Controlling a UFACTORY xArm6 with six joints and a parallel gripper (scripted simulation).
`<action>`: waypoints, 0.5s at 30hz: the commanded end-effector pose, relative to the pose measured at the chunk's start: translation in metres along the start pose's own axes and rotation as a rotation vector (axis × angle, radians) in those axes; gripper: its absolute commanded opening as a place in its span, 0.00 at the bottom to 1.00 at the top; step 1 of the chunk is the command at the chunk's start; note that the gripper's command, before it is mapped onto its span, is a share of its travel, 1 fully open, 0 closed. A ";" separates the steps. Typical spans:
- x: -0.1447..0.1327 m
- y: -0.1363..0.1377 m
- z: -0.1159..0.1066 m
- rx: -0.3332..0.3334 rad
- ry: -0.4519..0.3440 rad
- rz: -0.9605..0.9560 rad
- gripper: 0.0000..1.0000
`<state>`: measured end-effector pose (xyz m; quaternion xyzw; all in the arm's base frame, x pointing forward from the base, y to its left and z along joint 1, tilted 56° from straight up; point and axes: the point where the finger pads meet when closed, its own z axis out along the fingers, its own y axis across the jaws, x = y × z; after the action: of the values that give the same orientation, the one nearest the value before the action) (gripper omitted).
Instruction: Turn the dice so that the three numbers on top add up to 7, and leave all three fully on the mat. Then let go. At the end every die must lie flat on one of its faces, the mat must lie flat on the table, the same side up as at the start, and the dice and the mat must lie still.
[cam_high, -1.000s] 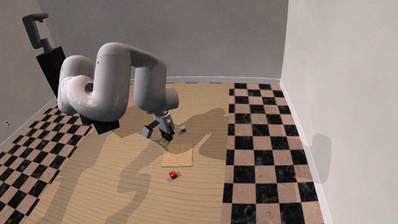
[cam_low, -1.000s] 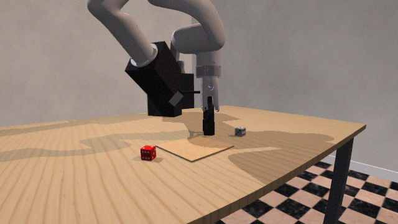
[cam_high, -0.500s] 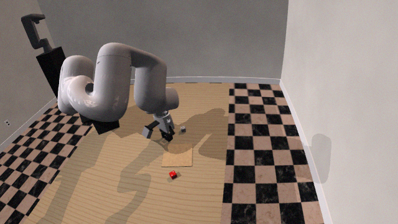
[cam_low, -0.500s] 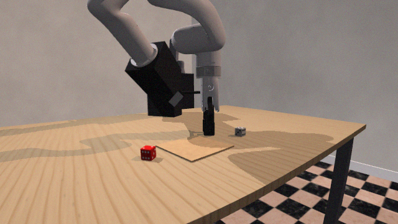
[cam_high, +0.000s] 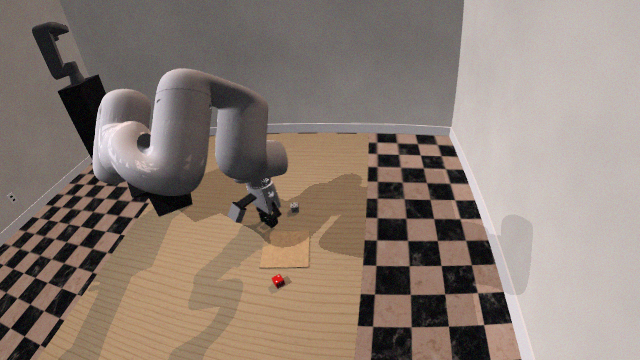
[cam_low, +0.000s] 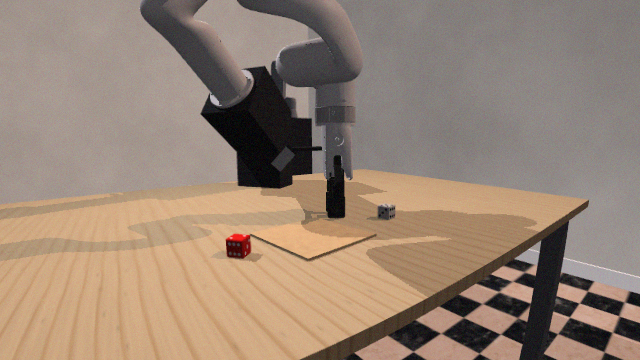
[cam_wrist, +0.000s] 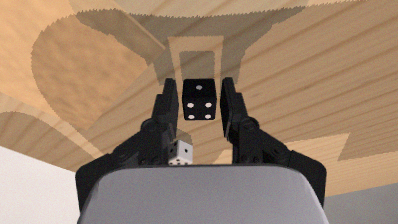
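A black die (cam_wrist: 199, 100) lies on the wooden table just behind the back edge of the tan mat (cam_high: 285, 254) (cam_low: 312, 239). In the wrist view it shows a one-pip face and a four-pip face. My gripper (cam_high: 270, 220) (cam_low: 335, 212) (cam_wrist: 199, 91) is lowered to the table and straddles this die, with a thin gap on each side, so it is open. In the top and exterior views its dark fingers hide the die. A white die (cam_high: 294, 207) (cam_low: 386, 211) (cam_wrist: 179, 152) lies on the table right of the gripper, off the mat. A red die (cam_high: 278, 280) (cam_low: 238, 246) lies on the table in front of the mat.
The arm's black base block (cam_low: 260, 130) stands to the left of the gripper. The table's right edge (cam_low: 500, 260) drops to a checkered floor (cam_high: 425, 240). A dark stand (cam_high: 55, 50) stands at the back left corner.
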<state>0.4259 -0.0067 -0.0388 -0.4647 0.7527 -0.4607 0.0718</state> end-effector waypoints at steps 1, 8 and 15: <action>-0.001 0.000 -0.001 0.000 -0.002 0.000 0.42; -0.001 0.000 -0.001 0.000 -0.002 0.000 0.21; -0.001 0.000 -0.001 0.000 -0.002 0.000 0.21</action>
<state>0.4259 -0.0067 -0.0388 -0.4647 0.7527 -0.4607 0.0718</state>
